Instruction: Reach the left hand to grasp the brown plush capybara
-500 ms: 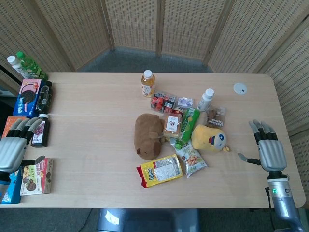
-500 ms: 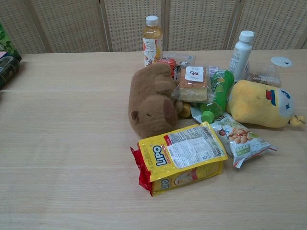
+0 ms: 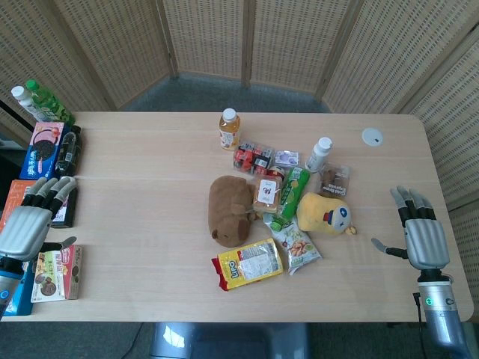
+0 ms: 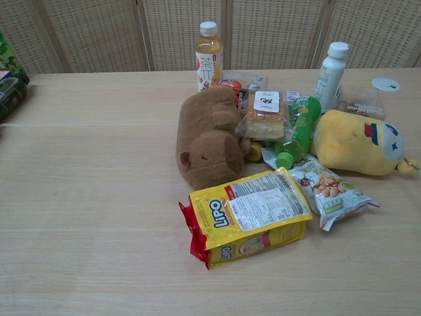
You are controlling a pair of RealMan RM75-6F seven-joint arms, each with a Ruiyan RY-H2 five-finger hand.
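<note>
Head view
Capybara (image 3: 230, 210): we see it lying on the table (image 3: 142, 217), near the middle, in a cluster of snacks; nothing grips it.
Left hand (image 3: 28, 224): we find it far to the left of the capybara, at the table's left edge, empty, fingers apart and stretched out.
Right hand (image 3: 420, 231): far to the right of the capybara, near the right edge, also empty with fingers spread.
Yellow bag (image 3: 248, 263): just below the capybara, close to its head end; we cannot tell if they touch.
Cake pack (image 3: 268, 194): at the capybara's right side, touching it or nearly so.
Green bottle (image 3: 290, 197): lying right of the cake pack.
Yellow plush (image 3: 324, 214): further right of the capybara, beyond the green bottle.
Tea bottle (image 3: 229, 129): upright behind the capybara.
Boxes (image 3: 43, 146): along the left edge, well apart from the capybara, around the left hand.

Chest view
Capybara (image 4: 207, 136): we see it in the middle, head toward the camera.
Yellow bag (image 4: 248, 215): in front of the capybara, its top edge just beside the head.
Cake pack (image 4: 266, 114): leaning at the capybara's right side.
Yellow plush (image 4: 356, 142): well to the right of the capybara.
Tea bottle (image 4: 208, 56): upright behind it.
Hands: neither one shows in this view.
</note>
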